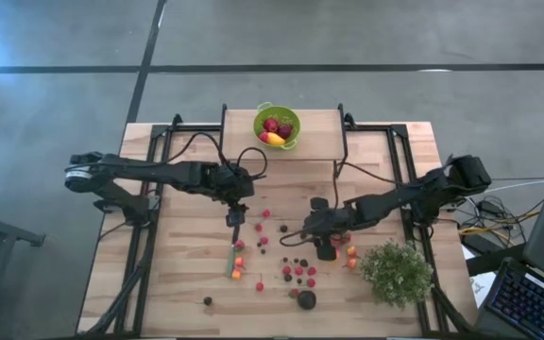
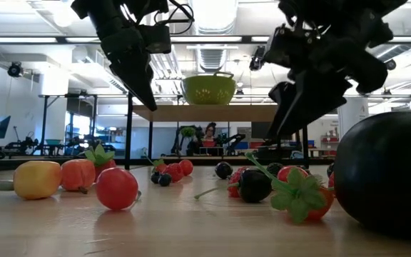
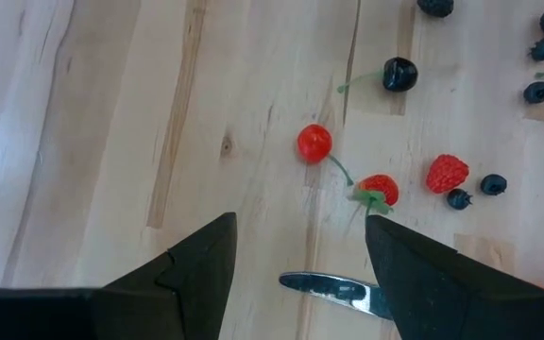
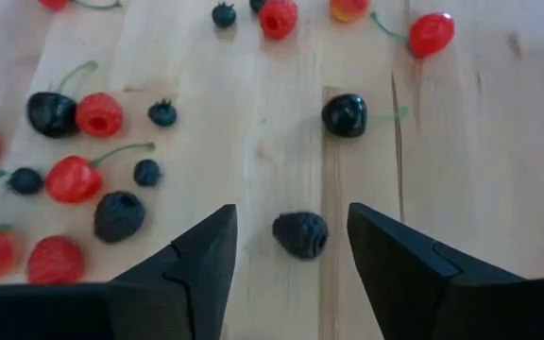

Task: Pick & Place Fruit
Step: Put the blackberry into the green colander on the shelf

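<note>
A big dark round fruit [image 2: 387, 175], cut off at the low view's edge, hides the pale wooden worktop [image 1: 187, 283] behind it. Small red, dark and orange fruit pieces [image 1: 296, 269] lie scattered mid-worktop. Right gripper [image 4: 291, 236] hovers, jaws spread, empty, over a blackberry [image 4: 300, 234]; left gripper [image 3: 300, 250], jaws spread, hovers above a knife blade [image 3: 333, 288], its handle green. Farther back, a green bowl [image 1: 277, 126] holds fruit.

On the desk [image 1: 178, 283] one knife [image 1: 232, 247], one bushy plant [image 1: 396, 272], one green bowl [image 1: 277, 126] and one big dark fruit [image 1: 306, 299] are lying; small berries are too many to count.
</note>
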Controlling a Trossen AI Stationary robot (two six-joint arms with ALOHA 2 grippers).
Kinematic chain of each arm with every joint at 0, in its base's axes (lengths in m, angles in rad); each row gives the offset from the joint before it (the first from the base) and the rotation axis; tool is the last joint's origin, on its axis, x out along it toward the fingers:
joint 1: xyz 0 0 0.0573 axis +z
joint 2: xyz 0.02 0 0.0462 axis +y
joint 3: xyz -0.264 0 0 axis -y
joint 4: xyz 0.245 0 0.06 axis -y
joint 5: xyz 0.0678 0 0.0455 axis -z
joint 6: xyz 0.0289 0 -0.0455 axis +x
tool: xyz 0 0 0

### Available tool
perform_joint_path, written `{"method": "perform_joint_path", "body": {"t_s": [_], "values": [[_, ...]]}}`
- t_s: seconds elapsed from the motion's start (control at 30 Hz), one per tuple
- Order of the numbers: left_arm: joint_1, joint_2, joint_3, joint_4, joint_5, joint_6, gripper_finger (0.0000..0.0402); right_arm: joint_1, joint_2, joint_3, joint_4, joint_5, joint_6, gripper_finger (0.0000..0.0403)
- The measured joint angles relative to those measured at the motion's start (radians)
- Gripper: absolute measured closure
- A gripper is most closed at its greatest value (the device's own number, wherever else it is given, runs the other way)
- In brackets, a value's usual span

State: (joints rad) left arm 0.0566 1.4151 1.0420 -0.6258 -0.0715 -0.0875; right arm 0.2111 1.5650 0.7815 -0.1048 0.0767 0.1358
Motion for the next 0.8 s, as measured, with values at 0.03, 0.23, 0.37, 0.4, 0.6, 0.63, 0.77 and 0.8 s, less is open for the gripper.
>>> {"method": "perform_joint_path", "body": {"t_s": [0.03,0.23,0.37,0.4,0.6,0.63,0.77,0.8], "values": [[0.000,0.000,0.000,0.000,0.000,0.000,0.0161,0.000,0.009,0.000,0.008,0.001,0.001,0.0195],[0.000,0.000,0.000,0.001,0.000,0.000,0.0161,0.000,0.067,0.002,0.037,0.002,-0.001,0.0182],[0.000,0.000,0.000,0.000,0.000,-0.002,0.0161,0.000,0.108,0.009,0.037,0.003,-0.004,0.0185],[0.000,0.000,0.000,0.000,0.000,-0.002,0.0161,0.000,0.118,0.011,0.037,0.003,-0.005,0.0187],[0.000,0.000,0.000,0.000,0.000,-0.002,0.0161,0.000,0.172,0.037,0.039,0.017,-0.005,0.0197],[0.000,0.000,0.000,0.001,0.000,-0.003,0.0161,0.000,0.178,0.042,0.040,0.026,-0.005,0.0199],[0.000,0.000,0.000,0.000,0.000,-0.003,0.0161,0.000,0.199,0.048,0.037,0.031,-0.006,0.0207],[0.000,0.000,0.000,0.000,0.000,-0.003,0.0161,0.000,0.202,0.048,0.037,0.031,-0.006,0.0210]]}}
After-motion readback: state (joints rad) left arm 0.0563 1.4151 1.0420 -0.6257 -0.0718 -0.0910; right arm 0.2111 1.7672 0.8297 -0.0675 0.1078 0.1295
